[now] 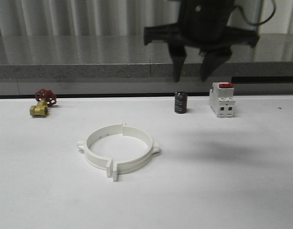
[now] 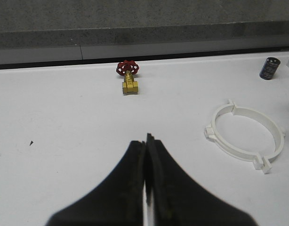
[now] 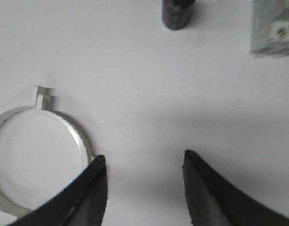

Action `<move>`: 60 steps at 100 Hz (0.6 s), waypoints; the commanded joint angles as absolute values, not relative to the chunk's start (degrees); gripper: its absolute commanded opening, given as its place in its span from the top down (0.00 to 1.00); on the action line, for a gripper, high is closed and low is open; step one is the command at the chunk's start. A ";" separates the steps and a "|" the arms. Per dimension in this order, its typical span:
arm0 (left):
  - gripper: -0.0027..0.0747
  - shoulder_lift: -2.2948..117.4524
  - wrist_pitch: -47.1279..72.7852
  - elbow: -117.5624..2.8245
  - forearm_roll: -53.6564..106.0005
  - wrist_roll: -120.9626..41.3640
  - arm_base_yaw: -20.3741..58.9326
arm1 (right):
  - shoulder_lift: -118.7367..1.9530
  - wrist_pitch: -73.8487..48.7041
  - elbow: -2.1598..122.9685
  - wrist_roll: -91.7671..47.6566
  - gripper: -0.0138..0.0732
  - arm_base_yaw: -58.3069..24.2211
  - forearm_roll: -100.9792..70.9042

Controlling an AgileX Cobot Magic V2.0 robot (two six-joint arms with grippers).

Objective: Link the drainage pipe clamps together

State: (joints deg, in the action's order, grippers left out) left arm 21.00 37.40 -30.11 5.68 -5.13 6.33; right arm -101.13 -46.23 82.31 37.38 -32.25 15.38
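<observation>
The two white drainage pipe clamps (image 1: 119, 150) lie flat on the white table as one ring, their end tabs meeting at the front and at the back. The same ring (image 2: 244, 136) shows in the left wrist view and its rim (image 3: 74, 134) in the right wrist view. My right gripper (image 1: 193, 76) hangs open high above the table, right of the ring, with nothing between its fingers; seen from its wrist, the gripper (image 3: 144, 160) stands just beside the rim. My left gripper (image 2: 145, 140) is shut and empty over bare table, well left of the ring.
A brass valve with a red handwheel (image 1: 42, 102) sits at the back left. A small black cylinder (image 1: 180, 102) and a white boxy switch with a red top (image 1: 222, 99) stand at the back right. A grey ledge (image 1: 89, 67) runs behind the table.
</observation>
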 commanded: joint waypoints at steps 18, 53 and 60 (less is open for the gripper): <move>0.99 21.40 33.23 -31.65 6.17 -5.15 6.21 | -84.07 -48.32 80.24 26.96 0.40 -23.86 17.39; 0.99 21.40 33.23 -31.65 6.17 -5.15 6.21 | -61.33 -48.70 63.84 23.70 0.40 -5.67 16.29; 0.99 21.40 33.23 -31.65 6.17 -5.15 6.21 | -56.54 -49.01 60.26 23.13 0.40 -4.90 15.39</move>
State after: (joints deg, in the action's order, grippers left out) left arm 21.00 37.40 -30.11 5.68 -5.13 6.33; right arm -63.03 -51.12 62.77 24.29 -6.13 15.94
